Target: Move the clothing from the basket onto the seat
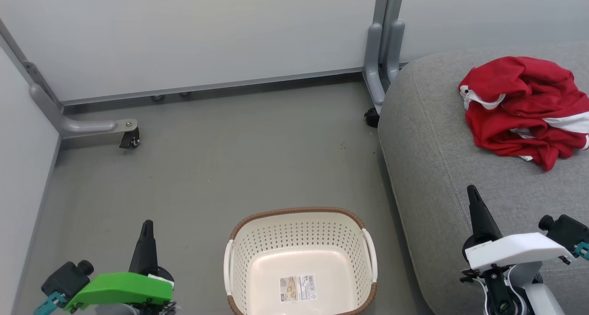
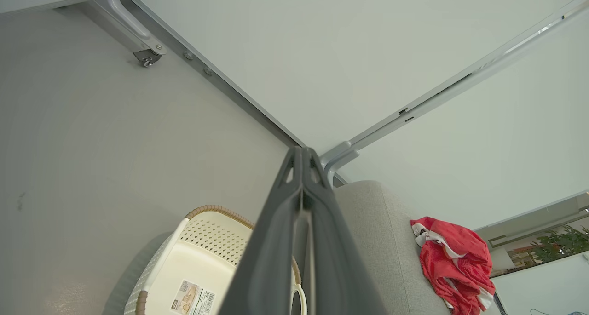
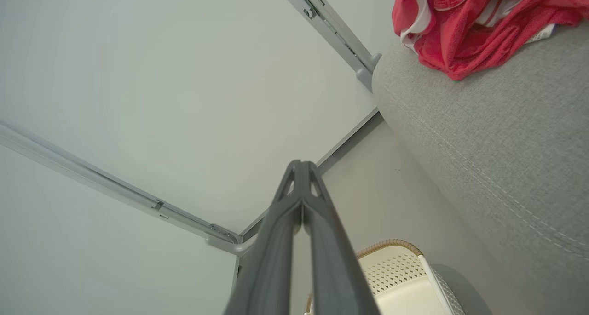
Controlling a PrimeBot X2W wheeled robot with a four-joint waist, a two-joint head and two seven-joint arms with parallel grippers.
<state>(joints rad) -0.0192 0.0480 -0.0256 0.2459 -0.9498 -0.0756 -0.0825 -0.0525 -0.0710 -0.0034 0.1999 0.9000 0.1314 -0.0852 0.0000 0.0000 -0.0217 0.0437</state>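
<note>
Your head view places the clothing [image 1: 524,108] heaped on the seat [image 1: 441,177], well apart from the basket [image 1: 299,212] on the floor [image 1: 230,158], whose paper label [image 1: 297,288] lies bare. Your wrist views add the finger detail: left gripper [image 2: 303,156] and right gripper [image 3: 301,168] each press their tips together, gripping nothing.

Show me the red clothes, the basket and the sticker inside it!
red clothes [image 1: 524,89], head view, middle of the heap.
basket [image 1: 299,210], head view, brown far rim.
sticker [image 1: 297,288], head view, its middle.
</note>
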